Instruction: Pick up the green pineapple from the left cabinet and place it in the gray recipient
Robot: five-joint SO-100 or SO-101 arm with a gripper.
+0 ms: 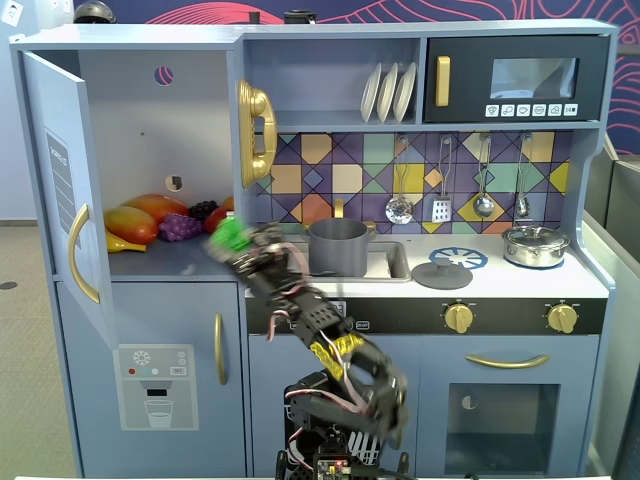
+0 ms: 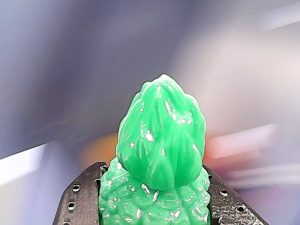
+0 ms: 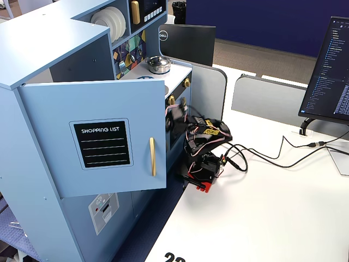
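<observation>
Claw clamps pineapple at cabinet mouth, crown pointing outward beyond jaws in wrist view. Pot sits near, right of pineapple in fixed view; likely carry runs rightward.

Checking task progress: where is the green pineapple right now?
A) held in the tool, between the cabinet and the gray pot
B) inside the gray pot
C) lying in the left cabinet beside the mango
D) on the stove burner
A: the tool clamps the green pineapple, short of the gray pot.
</observation>
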